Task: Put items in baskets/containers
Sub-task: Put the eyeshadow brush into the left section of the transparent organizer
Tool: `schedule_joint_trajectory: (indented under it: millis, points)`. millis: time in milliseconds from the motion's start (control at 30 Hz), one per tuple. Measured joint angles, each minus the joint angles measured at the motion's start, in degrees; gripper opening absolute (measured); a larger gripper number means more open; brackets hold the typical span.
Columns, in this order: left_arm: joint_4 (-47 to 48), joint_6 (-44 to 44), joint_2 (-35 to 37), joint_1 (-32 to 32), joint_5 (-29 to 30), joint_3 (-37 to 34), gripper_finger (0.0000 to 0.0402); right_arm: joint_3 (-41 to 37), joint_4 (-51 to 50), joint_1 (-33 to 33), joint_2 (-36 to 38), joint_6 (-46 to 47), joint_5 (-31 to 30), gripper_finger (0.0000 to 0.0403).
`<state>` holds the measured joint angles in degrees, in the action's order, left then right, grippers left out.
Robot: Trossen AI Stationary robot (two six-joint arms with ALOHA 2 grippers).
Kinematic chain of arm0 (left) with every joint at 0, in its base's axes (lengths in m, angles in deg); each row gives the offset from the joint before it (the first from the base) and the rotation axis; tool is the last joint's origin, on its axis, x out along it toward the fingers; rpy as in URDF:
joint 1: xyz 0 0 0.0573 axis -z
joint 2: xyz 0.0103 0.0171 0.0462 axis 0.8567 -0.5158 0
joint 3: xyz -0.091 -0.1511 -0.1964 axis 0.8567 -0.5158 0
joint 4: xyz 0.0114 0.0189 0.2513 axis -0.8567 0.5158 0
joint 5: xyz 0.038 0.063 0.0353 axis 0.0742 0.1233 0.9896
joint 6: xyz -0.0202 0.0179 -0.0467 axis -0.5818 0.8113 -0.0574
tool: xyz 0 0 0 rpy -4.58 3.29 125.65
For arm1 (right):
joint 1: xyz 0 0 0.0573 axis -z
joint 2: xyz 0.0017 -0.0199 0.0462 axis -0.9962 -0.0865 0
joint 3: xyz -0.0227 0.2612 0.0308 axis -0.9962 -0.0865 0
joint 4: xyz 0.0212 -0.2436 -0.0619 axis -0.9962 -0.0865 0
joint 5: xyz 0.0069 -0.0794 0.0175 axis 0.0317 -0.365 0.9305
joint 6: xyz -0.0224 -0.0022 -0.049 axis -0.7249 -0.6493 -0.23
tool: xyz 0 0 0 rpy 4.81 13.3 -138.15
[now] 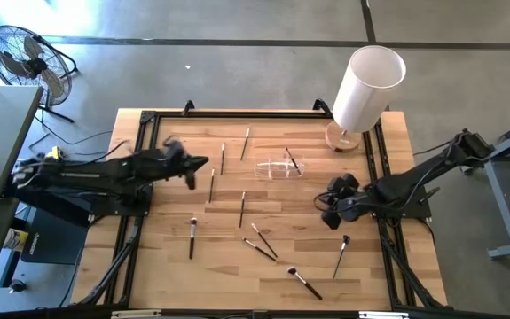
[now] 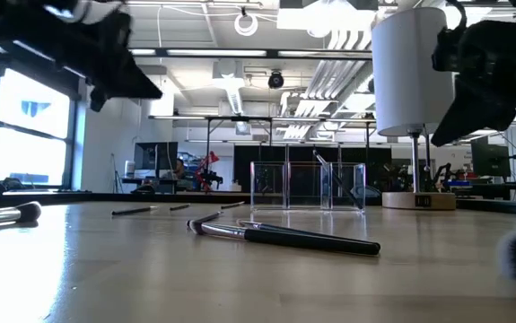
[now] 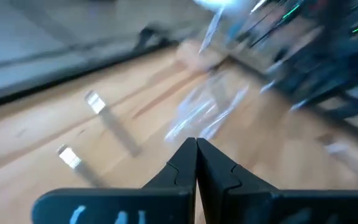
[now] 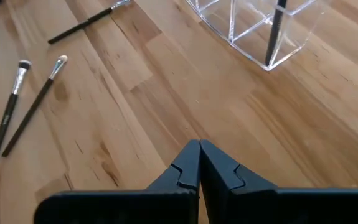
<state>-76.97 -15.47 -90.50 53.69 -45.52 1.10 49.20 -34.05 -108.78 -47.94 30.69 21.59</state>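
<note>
From above you see the clear tray (image 1: 278,167) mid-table with one brush (image 1: 293,160) leaning in it, other brushes (image 1: 243,209) scattered over the wooden table (image 1: 166,266), the left gripper (image 1: 203,163) near the tray's left, the right gripper (image 1: 327,206) off its lower right, and a white cylinder (image 1: 366,87) at the far edge.

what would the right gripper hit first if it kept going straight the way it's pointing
Probably the clear tray. In its wrist view the shut right gripper points over bare wood toward the tray's near corner, where one brush stands. Depth is unclear.
</note>
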Motion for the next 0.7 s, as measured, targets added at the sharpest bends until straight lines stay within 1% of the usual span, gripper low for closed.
schedule_joint_trajectory:
  millis: [100,200,300,367,400,433,567,700]
  points:
    - [9.60,-3.16,-10.55,-0.01,3.56,7.49,0.0000,-3.16,-0.04,0.11,6.43,-2.21,0.71,0.0001]
    - [20.99,-8.76,-19.22,-0.72,6.98,15.13,0.0000,-5.81,-0.01,0.11,12.63,-2.60,1.23,0.0001]
    - [30.71,-17.35,-27.12,-3.77,7.01,21.69,0.0005,-7.80,-0.06,0.11,17.94,-3.51,2.04,0.0001]
    - [35.33,-22.56,-32.31,-6.75,4.51,25.44,0.0013,-8.64,-0.02,0.13,20.73,-4.34,2.48,0.0001]
    - [37.42,-23.84,-34.44,-8.23,2.23,26.79,0.0018,-8.91,-0.04,0.11,21.67,-4.85,2.54,0.0001]
    - [38.98,-24.22,-36.45,-9.77,-0.06,27.89,0.0025,-9.12,-0.04,0.11,22.76,-4.98,2.68,0.0001]
    - [39.29,-23.82,-43.62,-14.86,-10.03,30.22,0.0062,-9.19,-0.45,0.11,24.92,-4.88,2.97,0.0001]
    - [39.61,-23.30,-47.76,-17.61,-14.58,30.52,0.0104,-9.19,0.13,0.11,25.52,-4.09,2.96,0.0001]
